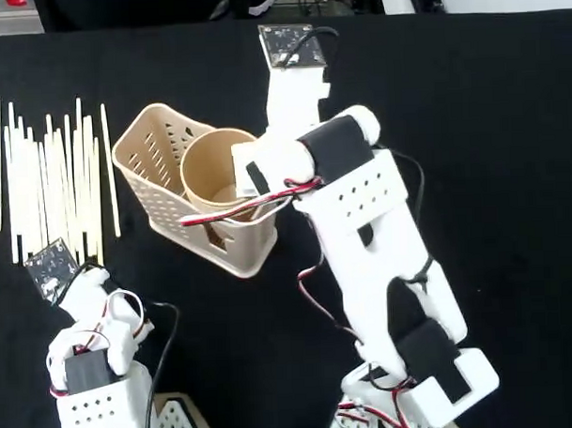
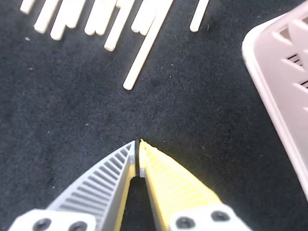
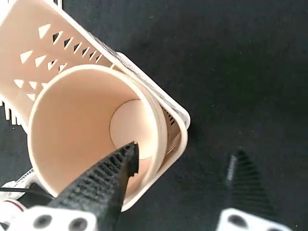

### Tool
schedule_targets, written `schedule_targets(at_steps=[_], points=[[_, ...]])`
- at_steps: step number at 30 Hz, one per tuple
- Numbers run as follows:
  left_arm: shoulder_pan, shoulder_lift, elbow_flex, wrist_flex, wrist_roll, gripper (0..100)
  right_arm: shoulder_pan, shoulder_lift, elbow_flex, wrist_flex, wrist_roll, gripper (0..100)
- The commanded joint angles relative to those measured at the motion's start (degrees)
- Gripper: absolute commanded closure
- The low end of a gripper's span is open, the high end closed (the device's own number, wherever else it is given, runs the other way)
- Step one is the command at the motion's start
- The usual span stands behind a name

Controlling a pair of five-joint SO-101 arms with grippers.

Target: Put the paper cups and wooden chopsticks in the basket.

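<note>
1 paper cup (image 1: 219, 169) sits inside the basket (image 1: 148, 158). R gripper (image 3: 185, 151) spread wide above it, 1 finger over the cup's mouth. Wooden chopsticks (image 1: 55, 180) lie beside the basket on black cloth (image 1: 490, 122). L gripper (image 2: 139, 143) closed, empty, near them.

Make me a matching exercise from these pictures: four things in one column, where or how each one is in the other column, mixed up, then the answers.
Column one:
1. paper cup
2. wooden chopsticks
3. left end effector
4. right end effector

Column two:
A. shut, empty, over the black table
B. lying side by side on the table
C. open, one finger inside the cup's rim
D. sitting in the basket

Pairs: 1-D, 2-B, 3-A, 4-C.
</note>
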Motion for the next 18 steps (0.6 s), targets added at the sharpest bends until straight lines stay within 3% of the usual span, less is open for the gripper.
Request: schedule_targets(at_steps=[1, 9, 15, 18], points=[[0.4, -0.26, 0.92, 0.26, 0.35, 97, 0.97, 0.04, 0.04, 1.49, -0.7, 67.6], [0.4, -0.26, 0.92, 0.26, 0.35, 97, 1.23, 7.25, -0.22, 1.49, -0.62, 69.2], [0.4, -0.26, 0.92, 0.26, 0.35, 97, 1.85, 9.71, -0.66, -0.62, 3.96, 98.9], [0.4, -0.26, 0.92, 0.26, 0.35, 97, 3.34, 8.66, -4.35, 1.58, 8.26, 97.6]])
